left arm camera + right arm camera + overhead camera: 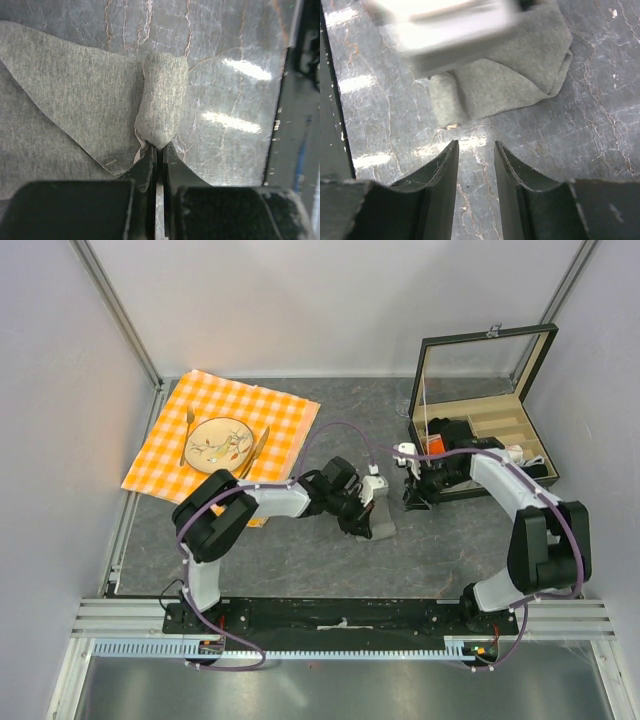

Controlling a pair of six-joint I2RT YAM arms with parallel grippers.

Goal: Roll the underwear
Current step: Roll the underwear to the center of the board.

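Note:
The grey underwear lies folded on the dark marble table near the middle. In the left wrist view it spreads to the left, with a rolled end standing up ahead of the fingers. My left gripper is shut, pinching the near tip of that roll. My right gripper is open and empty, just short of the cloth's edge. The blurred white block over the cloth is the left wrist. In the top view the right gripper sits just right of the underwear.
An orange-and-white checked cloth with a plate and cutlery lies at the back left. An open dark box with small garments stands at the back right, close behind the right arm. A dark rail runs along the table's front edge.

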